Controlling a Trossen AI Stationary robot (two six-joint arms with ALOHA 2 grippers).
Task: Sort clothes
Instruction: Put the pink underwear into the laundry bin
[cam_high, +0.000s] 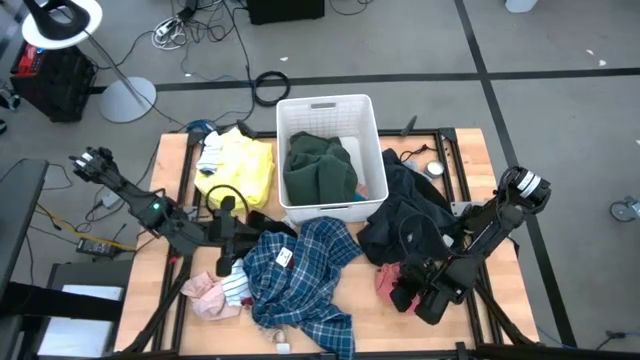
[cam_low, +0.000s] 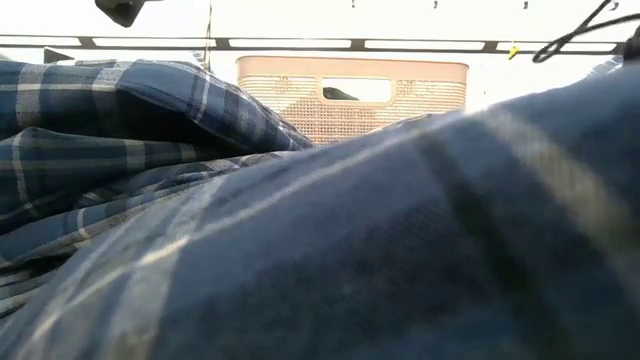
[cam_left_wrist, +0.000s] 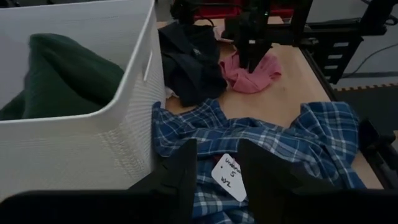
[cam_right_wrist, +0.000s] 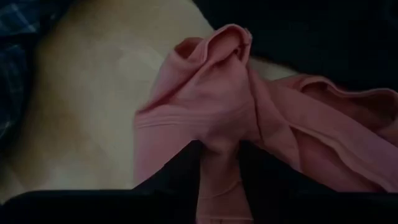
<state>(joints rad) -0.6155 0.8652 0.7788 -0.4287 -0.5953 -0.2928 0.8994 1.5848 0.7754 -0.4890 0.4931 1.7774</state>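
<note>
My right gripper (cam_right_wrist: 219, 163) pinches the pink garment (cam_right_wrist: 217, 106) at lower right of the high view; my left gripper (cam_left_wrist: 217, 174) hangs open over the plaid shirt (cam_left_wrist: 298, 143).

Overhead view spans the table; low view sits against the plaid shirt (cam_low: 300, 230); both show the basket (cam_high: 327, 112).

You have a white slotted basket (cam_high: 327, 108) standing at the middle of the table's far edge, its rim pale against the wooden tabletop (cam_high: 160, 285). From the low camera the basket (cam_low: 352, 95) shows only as a perforated wall with a handle slot. Beyond the table, on the grey floor, you can see a ring lamp (cam_high: 62, 22) on a round base, a coil of black cable (cam_high: 269, 86) (just behind the basket) and loose cables farther back.
</note>
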